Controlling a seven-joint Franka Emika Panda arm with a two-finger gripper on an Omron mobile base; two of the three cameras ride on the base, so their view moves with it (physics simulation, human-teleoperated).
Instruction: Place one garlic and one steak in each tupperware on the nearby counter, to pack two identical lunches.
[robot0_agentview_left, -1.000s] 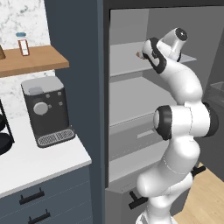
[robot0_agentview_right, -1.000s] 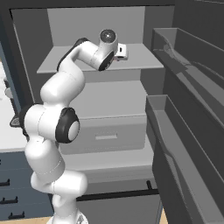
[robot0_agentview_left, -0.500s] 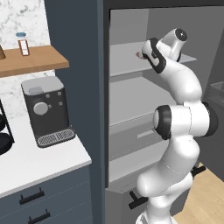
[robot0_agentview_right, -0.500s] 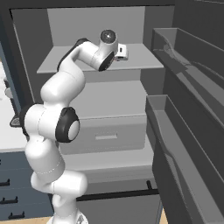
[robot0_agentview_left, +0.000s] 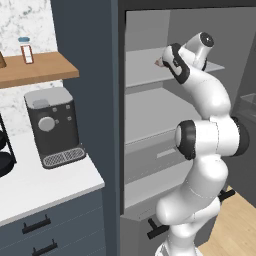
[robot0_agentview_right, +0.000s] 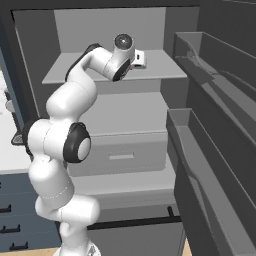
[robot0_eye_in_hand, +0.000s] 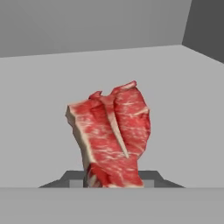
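Your pincer (robot0_eye_in_hand: 111, 183) is up inside the open fridge, over its upper shelf (robot0_agentview_right: 160, 62), and the hand view shows the steak (robot0_eye_in_hand: 111, 140) rising right from between the jaws. They look closed on its near end, though the contact itself sits at the very bottom of that view, so treat the grip as likely rather than certain.

Expect the steak to handle as a soft, floppy slab: fairly heavy for its size, slick on the surface, and inclined to sag or swing from whichever end is free. Since the hold seems to be at one narrow end, most of the meat hangs beyond the jaws; a grip nearer the middle, across the thickness, would carry it more steadily. Move gently if you lift from here.

It is a raw cut, deep red with fine white marbling, a pale band of fat along its left edge and a light streak of bone or fat running through the middle. From the left base view only a small pinkish bit (robot0_agentview_left: 159, 63) shows on the shelf by the hand.

The bench (robot0_agentview_left: 45, 185) with the coffee machine (robot0_agentview_left: 52, 125) lies to the left.
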